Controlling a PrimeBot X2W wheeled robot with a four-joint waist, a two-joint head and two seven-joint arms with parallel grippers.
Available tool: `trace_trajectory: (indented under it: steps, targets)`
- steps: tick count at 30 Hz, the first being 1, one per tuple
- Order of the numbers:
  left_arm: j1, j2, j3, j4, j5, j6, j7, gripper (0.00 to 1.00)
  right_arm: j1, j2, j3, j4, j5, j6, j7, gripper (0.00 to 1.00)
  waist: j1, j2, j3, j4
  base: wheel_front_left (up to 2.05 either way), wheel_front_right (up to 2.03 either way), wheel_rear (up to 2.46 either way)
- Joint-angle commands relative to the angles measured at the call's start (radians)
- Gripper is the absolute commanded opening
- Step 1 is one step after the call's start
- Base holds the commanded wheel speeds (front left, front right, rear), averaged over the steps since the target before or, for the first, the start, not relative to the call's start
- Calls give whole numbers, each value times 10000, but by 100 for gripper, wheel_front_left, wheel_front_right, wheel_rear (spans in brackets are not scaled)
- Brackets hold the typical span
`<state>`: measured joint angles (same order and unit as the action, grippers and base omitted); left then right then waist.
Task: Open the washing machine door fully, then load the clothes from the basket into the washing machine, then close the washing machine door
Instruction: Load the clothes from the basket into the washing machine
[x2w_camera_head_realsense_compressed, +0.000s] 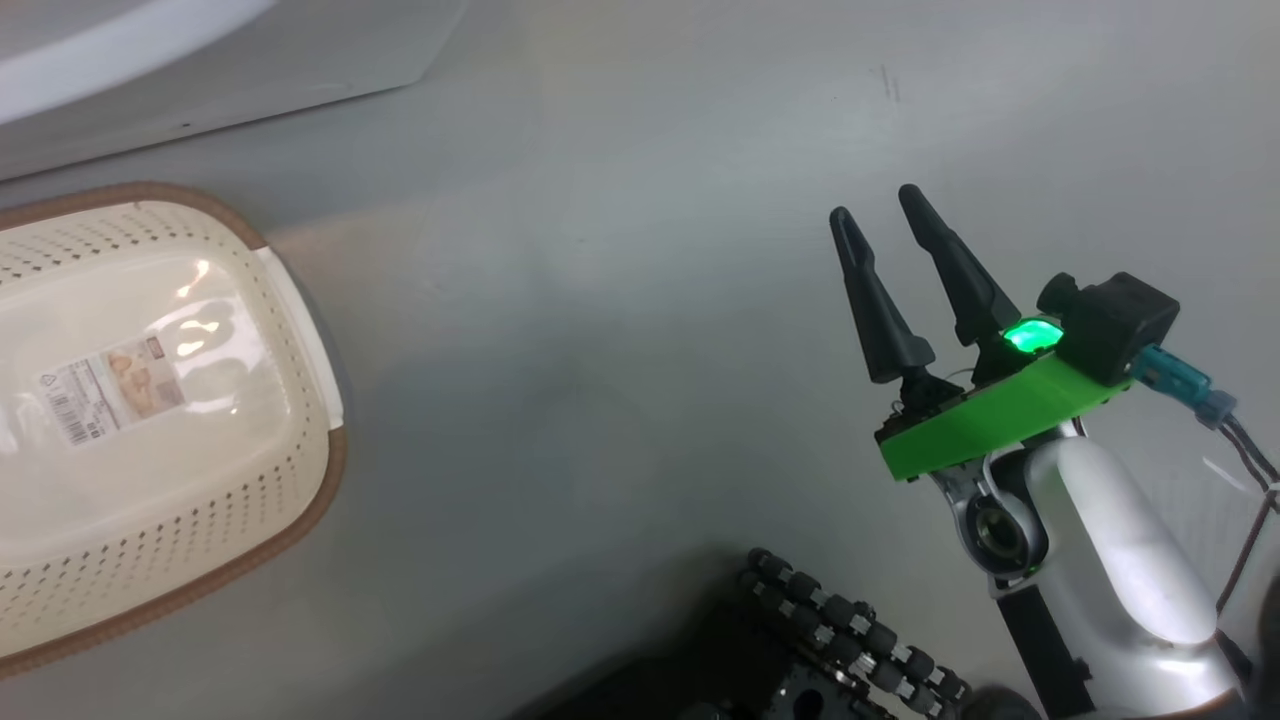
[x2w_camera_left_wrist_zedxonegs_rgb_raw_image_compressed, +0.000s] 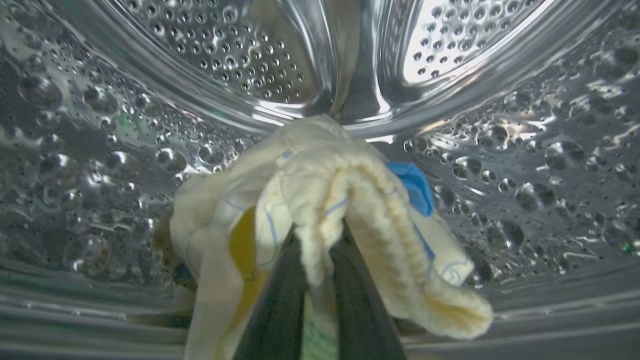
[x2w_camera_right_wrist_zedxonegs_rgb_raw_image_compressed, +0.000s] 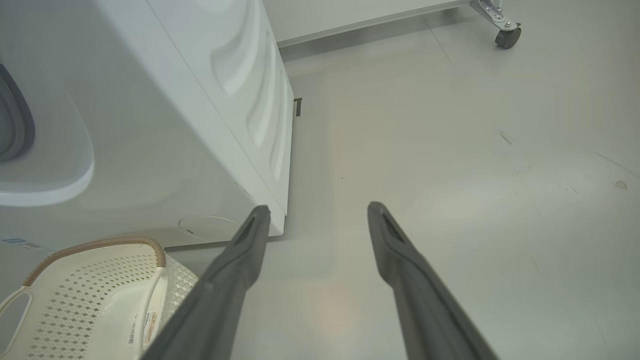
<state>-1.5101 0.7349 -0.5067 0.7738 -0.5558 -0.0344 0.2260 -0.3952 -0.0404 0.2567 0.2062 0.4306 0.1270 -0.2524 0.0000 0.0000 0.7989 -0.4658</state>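
Note:
In the left wrist view my left gripper (x2w_camera_left_wrist_zedxonegs_rgb_raw_image_compressed: 320, 240) is inside the perforated steel drum (x2w_camera_left_wrist_zedxonegs_rgb_raw_image_compressed: 225, 55) of the washing machine. Its dark fingers (x2w_camera_left_wrist_zedxonegs_rgb_raw_image_compressed: 280, 310) are shut on a cream-yellow garment with blue trim (x2w_camera_left_wrist_zedxonegs_rgb_raw_image_compressed: 320, 175), which drapes over the fingertips above the drum floor. The basket (x2w_camera_head_realsense_compressed: 335, 470) sits on the floor at the left of the head view, with only its label on the bottom. My right gripper (x2w_camera_head_realsense_compressed: 875, 204) stands open over bare floor, right of the basket (x2w_camera_right_wrist_zedxonegs_rgb_raw_image_compressed: 100, 243) and of the washing machine's white body (x2w_camera_right_wrist_zedxonegs_rgb_raw_image_compressed: 165, 125). The washing machine door is out of view.
A black roller wheel on my base (x2w_camera_head_realsense_compressed: 850, 620) lies at the bottom of the head view. A caster wheel of a frame (x2w_camera_right_wrist_zedxonegs_rgb_raw_image_compressed: 507, 36) stands at the far right behind the machine. Grey floor spreads in front of my right gripper (x2w_camera_right_wrist_zedxonegs_rgb_raw_image_compressed: 317, 208).

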Motion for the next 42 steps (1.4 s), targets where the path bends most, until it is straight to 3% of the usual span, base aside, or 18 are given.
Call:
trace_trajectory:
  steps: [1,13,14,17,30,42]
  targets:
    - [-458,583,223,-256,162,21,-148,0,170,-98,156,-251,102,37,-93,100,0,0,167,-211,0,0,0]
    - [-1716,800,207,420,911,244,-2194,0,223,-98,441,-414,373,37,-93,100,0,0,614,-780,0,0,0]
    - [-1758,761,204,568,897,263,-2176,19,238,-98,440,-417,384,37,-93,100,0,0,620,-779,0,0,0]
    - [-1869,608,171,922,850,287,-2099,100,266,-98,414,-406,385,37,-93,100,0,0,622,-736,0,0,0]
    - [-1664,-170,188,1361,426,408,-2340,100,124,-98,84,-411,130,37,-93,100,0,0,453,-109,0,0,0]
    - [77,-685,339,867,-140,811,-3179,100,121,-98,-450,-329,-490,37,-93,100,0,0,-215,683,0,0,0]
